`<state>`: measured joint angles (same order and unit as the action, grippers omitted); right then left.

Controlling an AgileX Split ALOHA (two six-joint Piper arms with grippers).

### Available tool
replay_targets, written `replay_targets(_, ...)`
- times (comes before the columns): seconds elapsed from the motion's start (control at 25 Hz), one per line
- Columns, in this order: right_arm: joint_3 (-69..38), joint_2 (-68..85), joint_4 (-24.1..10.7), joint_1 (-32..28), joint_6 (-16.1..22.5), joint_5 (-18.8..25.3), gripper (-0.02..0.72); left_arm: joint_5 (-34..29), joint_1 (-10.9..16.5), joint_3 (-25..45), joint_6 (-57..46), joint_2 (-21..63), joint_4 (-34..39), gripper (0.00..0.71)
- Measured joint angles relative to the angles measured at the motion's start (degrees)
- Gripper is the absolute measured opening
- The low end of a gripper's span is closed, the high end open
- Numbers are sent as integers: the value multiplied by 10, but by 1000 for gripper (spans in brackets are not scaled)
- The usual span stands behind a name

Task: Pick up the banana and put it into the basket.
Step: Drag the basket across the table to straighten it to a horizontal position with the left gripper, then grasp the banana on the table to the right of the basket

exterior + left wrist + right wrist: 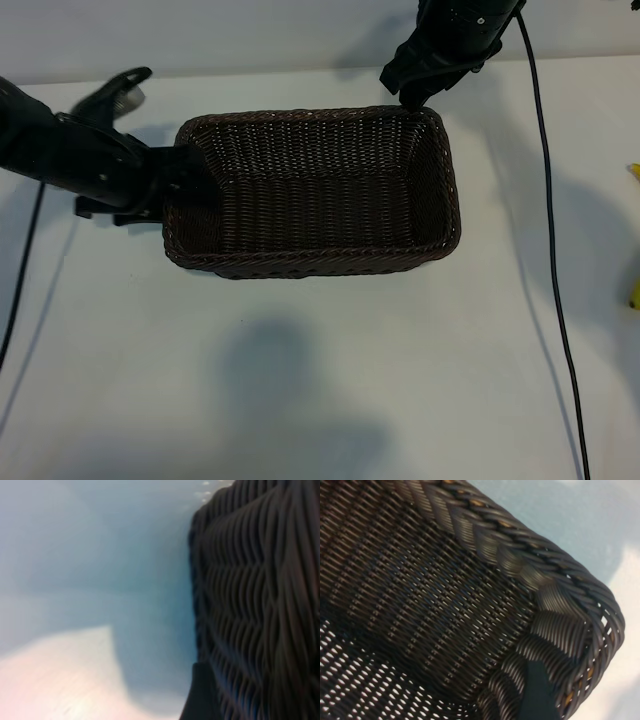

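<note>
The basket (312, 192) sat on the white worktop (300, 380) toward its far edge, holding nothing. The left pincer (172, 190) stood open against the basket's left wall. The right pincer (415, 98) stood part open at the far right corner rim. Yellow bits (634, 290) showed at the worktop's right edge.
</note>
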<state>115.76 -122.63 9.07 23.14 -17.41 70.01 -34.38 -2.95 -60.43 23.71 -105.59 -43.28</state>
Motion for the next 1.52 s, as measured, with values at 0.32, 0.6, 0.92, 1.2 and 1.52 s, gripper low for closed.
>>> replay_targets(0.32, 0, 0, 0, 0, 0, 0, 502, -27, 0, 0, -86, 78, 120, 596)
replay_targets(0.6, 0, 0, -2, 0, 0, 0, 502, -61, 0, 0, -89, 164, 131, 594)
replay_targets(0.92, 2, 38, -80, -8, 30, 0, 520, -91, 0, 0, -44, 187, 69, 594)
replay_targets(1.2, 4, 83, -132, -64, 80, 0, 585, -91, 0, 0, -16, 187, 45, 594)
replay_targets(1.52, -80, 168, -126, -145, 102, -1, 589, -87, 0, 0, -4, 187, 45, 594)
